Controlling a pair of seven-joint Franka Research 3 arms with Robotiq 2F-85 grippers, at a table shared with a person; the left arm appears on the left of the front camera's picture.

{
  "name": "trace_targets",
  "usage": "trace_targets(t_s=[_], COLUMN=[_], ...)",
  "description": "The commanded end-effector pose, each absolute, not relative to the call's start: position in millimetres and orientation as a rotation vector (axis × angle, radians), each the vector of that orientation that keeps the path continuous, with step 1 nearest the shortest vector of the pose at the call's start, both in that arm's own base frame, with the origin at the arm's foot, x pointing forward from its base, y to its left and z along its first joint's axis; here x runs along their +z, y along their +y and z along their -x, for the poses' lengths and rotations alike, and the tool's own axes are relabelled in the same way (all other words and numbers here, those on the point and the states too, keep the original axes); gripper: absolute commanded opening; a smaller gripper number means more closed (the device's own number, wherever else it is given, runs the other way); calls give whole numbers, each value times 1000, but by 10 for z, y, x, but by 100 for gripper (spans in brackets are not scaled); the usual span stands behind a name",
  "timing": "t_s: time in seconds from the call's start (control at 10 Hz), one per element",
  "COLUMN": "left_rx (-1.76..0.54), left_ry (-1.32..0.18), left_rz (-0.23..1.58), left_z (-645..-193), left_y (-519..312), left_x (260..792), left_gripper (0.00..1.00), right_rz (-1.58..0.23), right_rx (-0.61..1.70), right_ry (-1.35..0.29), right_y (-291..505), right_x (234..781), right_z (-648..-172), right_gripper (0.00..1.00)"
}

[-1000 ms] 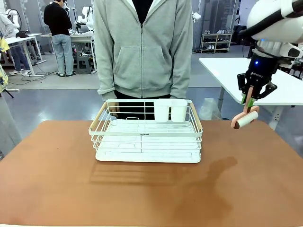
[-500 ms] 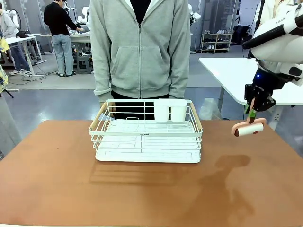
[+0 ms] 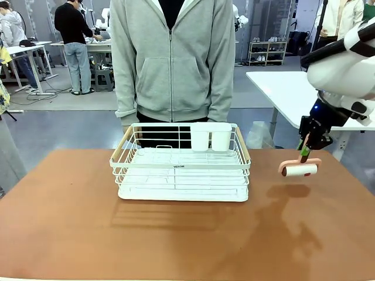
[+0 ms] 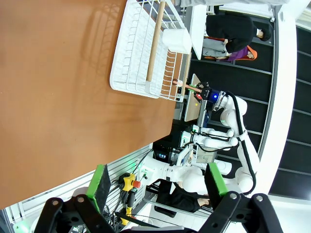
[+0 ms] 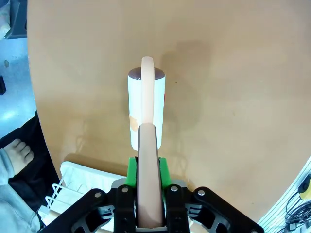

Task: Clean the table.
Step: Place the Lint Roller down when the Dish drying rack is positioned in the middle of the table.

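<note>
Holding tool: the right gripper (image 3: 305, 147) is clamped on the pinkish handle of a lint roller (image 3: 299, 170), which hangs straight below its fingers.
Roller axis: in the right wrist view the lint roller's white drum (image 5: 146, 109) runs in line with the handle, pointing away from the gripper (image 5: 145, 194); in the front view it lies roughly level, crosswise to the hanging handle.
Surface below: the table (image 3: 187, 234), reddish-brown, lies directly under the drum; a shadow beneath suggests a small gap, though contact cannot be judged surely.
Nearer arm: the right; it is the arm lowering the roller to set it down and let go.
Beyond the roller: a white wire rack (image 3: 181, 167) sits off to the gripper's side, apart from the drum.
Left gripper (image 4: 158, 182): jaws spread, nothing between them, well off from the rack.
</note>
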State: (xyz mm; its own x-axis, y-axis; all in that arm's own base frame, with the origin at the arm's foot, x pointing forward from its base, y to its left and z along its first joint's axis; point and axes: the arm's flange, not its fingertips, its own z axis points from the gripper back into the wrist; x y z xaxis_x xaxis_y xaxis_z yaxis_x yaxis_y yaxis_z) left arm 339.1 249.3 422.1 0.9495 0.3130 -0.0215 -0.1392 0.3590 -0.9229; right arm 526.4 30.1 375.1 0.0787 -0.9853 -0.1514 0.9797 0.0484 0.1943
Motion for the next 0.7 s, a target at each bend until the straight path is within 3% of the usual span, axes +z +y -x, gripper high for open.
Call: trace_targets(t_s=[0.0,0.5,0.6], left_rx=[290,290,290], left_ry=[-176,-176,-176], left_rz=[1168,1168,1168], left_z=[-3376,-3376,-3376], left_y=[2511,2511,2511], left_x=[4228,4228,4228], left_gripper=[100,100,100], right_rz=[-305,-323,-326], right_rx=[-1518,-1518,-1510], right_ry=[-31,-15,-16], right_y=[333,345,353], right_x=[3581,3479,3512], right_z=[-5249,-5118,-5096], right_gripper=[21,21,36])
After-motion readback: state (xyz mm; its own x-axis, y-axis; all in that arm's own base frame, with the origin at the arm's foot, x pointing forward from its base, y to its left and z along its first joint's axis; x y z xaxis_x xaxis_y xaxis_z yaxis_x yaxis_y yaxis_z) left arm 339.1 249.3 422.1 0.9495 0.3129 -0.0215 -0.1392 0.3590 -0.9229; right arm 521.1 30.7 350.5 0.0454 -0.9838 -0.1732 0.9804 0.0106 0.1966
